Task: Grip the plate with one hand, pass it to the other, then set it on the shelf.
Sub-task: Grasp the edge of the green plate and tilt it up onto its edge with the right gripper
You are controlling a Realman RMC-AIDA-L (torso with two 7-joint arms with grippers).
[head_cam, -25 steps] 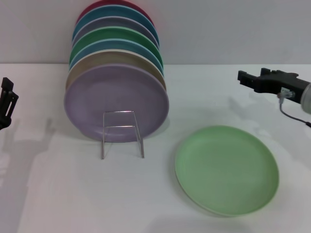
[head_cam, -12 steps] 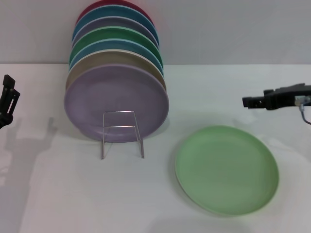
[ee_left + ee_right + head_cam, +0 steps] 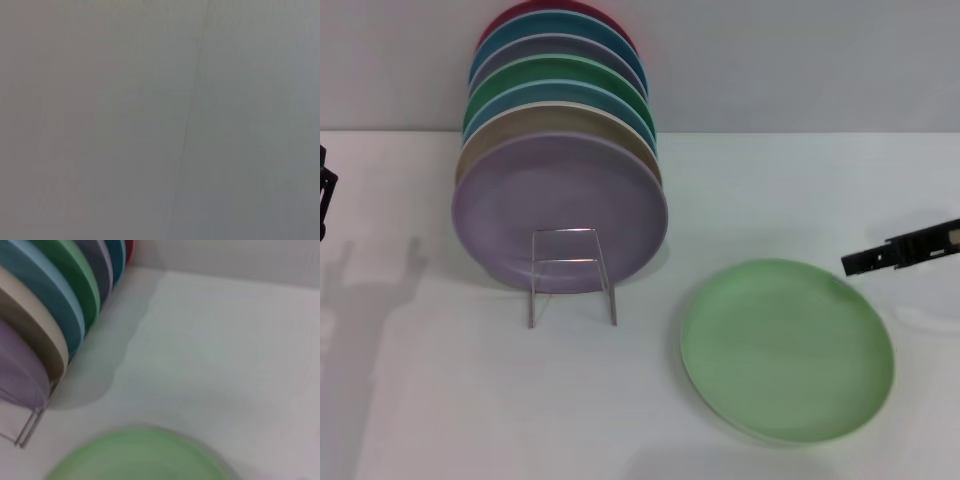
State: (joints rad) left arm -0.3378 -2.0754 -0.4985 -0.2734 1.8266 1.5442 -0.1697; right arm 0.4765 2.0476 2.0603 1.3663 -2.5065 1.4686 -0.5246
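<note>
One plate [image 3: 787, 349] flat; seven racked on shelf [image 3: 571, 275]

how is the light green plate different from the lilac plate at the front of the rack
The light green plate lies flat on the white table, alone; the lilac plate stands nearly upright in the wire rack, leaning on a row of other plates. Colour differs: mint green versus pale purple. Both are round, shallow and look about the same size.
</note>
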